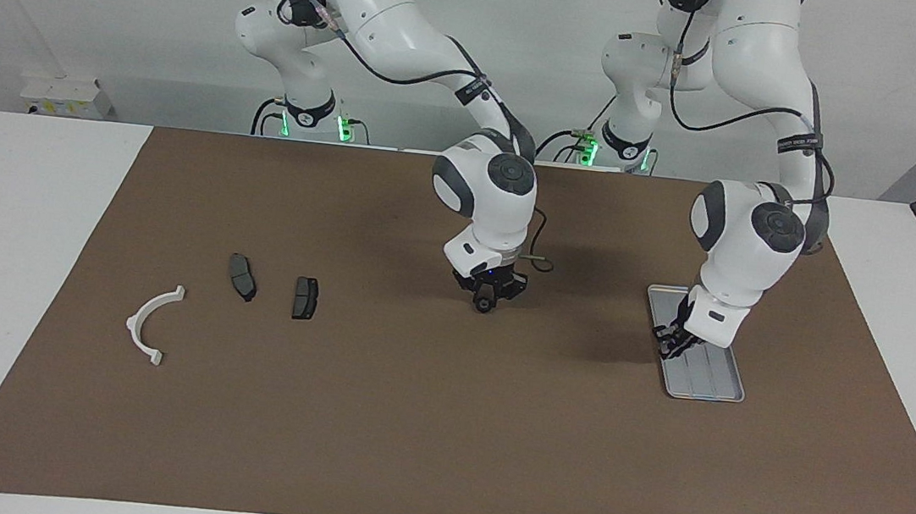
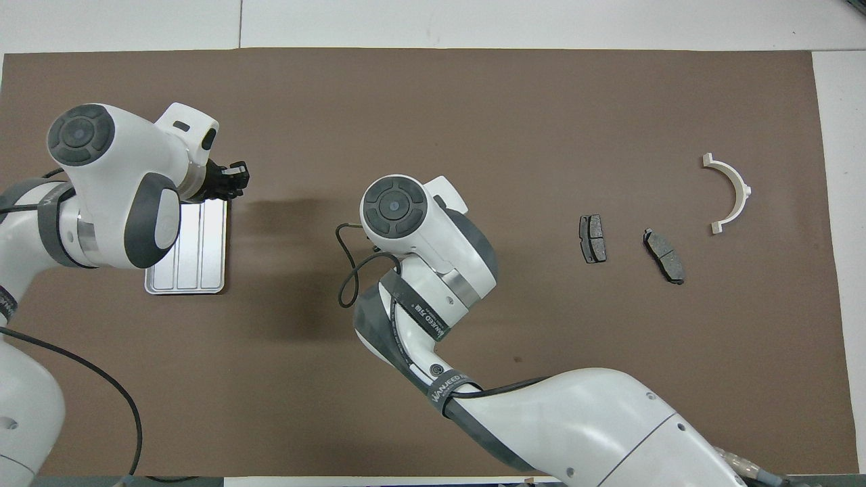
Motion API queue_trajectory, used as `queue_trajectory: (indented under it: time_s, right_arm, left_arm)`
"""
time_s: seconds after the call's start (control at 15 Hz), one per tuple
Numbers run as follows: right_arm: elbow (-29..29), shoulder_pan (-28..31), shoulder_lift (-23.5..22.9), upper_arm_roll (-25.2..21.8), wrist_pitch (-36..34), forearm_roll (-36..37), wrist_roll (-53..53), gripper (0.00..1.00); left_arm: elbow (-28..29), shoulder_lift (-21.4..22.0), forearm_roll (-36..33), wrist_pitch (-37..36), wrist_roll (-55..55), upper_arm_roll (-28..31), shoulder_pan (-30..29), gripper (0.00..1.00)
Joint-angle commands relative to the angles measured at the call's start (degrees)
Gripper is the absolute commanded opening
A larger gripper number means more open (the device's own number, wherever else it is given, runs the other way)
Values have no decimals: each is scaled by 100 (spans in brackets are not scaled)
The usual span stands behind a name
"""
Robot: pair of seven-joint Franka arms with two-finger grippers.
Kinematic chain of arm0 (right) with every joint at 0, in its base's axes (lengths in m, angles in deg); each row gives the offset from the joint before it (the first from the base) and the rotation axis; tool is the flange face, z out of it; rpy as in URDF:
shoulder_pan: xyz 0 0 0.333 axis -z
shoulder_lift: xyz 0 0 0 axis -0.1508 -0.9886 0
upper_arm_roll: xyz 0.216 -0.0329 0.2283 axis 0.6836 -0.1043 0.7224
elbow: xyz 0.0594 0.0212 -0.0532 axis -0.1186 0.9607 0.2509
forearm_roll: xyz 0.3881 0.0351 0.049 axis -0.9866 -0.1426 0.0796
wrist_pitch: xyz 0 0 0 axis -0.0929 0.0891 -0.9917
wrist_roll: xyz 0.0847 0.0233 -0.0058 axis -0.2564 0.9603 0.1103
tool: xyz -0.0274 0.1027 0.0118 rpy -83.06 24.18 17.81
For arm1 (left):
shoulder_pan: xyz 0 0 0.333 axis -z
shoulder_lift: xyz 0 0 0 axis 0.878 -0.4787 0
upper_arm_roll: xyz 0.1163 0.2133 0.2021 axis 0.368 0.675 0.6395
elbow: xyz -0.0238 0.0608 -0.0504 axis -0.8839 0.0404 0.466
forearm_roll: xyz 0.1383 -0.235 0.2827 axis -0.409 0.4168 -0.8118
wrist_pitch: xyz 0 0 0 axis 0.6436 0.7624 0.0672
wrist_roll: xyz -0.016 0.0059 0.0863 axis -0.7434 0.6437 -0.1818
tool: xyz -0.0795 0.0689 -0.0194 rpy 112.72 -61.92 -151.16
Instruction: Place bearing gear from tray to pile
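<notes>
A small black bearing gear [image 1: 486,304] sits between the fingertips of my right gripper [image 1: 487,298], which is shut on it just above the brown mat, mid-table. In the overhead view that hand's own wrist hides it. The silver tray [image 1: 708,385] [image 2: 196,270] lies toward the left arm's end and shows only bare ridges. My left gripper [image 1: 673,341] [image 2: 233,181] hangs shut over the tray's edge; I cannot make out anything in it. The pile lies toward the right arm's end: two dark plates [image 1: 242,277] [image 1: 305,298] and a white arc bracket [image 1: 149,322].
The brown mat [image 1: 422,440] covers most of the white table. A wide stretch of mat separates the right gripper from the nearest dark plate [image 2: 593,239]. The other plate [image 2: 664,256] and the arc bracket [image 2: 734,193] lie beside it.
</notes>
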Motion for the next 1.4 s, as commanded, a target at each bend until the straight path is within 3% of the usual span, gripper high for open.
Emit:
queue_trajectory:
  time_s: [0.0,0.4,0.6,0.8,0.94,1.0,1.07,1.34]
  right_arm:
    - [-78,596,567,76,-554,-102,-846,0]
    - [10,2115,1386,76,-1477,-129,-3762,0]
    - [273,2968,1518,85,-1601,-129,-5415,0]
    - [1036,3593,1816,76,-1322,-129,-6560,0]
    - [1747,3753,2080,85,-761,-129,-6782,0]
    - [2090,3770,2186,76,-479,-129,-6808,0]
    - [2320,3805,2230,76,-259,-137,-6878,0]
    - [2786,4025,2204,76,365,-129,-7054,0]
  left_arm:
    - [-119,72,39,-190,-828,55,504,0]
    - [-471,-16,22,-225,-3236,72,2025,0]
    - [-707,-427,13,-155,-3940,72,2728,0]
    - [-1243,-964,-5,-224,-4267,81,2993,0]
    - [-1611,-1271,13,-487,-4363,99,3037,0]
    - [-2319,-1804,-13,-950,-4495,134,3133,0]
    - [-2639,-1966,-5,-1129,-4505,177,3091,0]
    - [-2546,-1967,-5,-781,-4776,187,3073,0]
